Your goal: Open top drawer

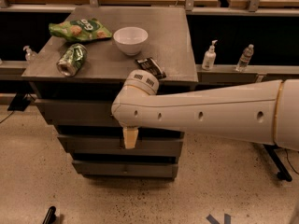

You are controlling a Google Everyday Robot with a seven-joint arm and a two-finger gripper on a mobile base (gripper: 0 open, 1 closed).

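Note:
The top drawer (77, 113) is the widest grey front, just under the cabinet's top slab. My white arm lies across its middle and hides the knob. My gripper (130, 141) hangs down from the wrist in front of the cabinet. Its tan tip is level with the mid-sized drawer front (93, 145), just below the top drawer's lower edge. The narrowest drawer front (122, 169) is at the bottom. I cannot tell whether the gripper touches any drawer.
On the cabinet top (177, 45) lie a green chip bag (79, 30), a green can (71, 59) on its side, a white bowl (130, 39) and a dark packet (150, 67). Bottles (210, 56) (245, 57) stand on a ledge at the right. Speckled floor lies in front.

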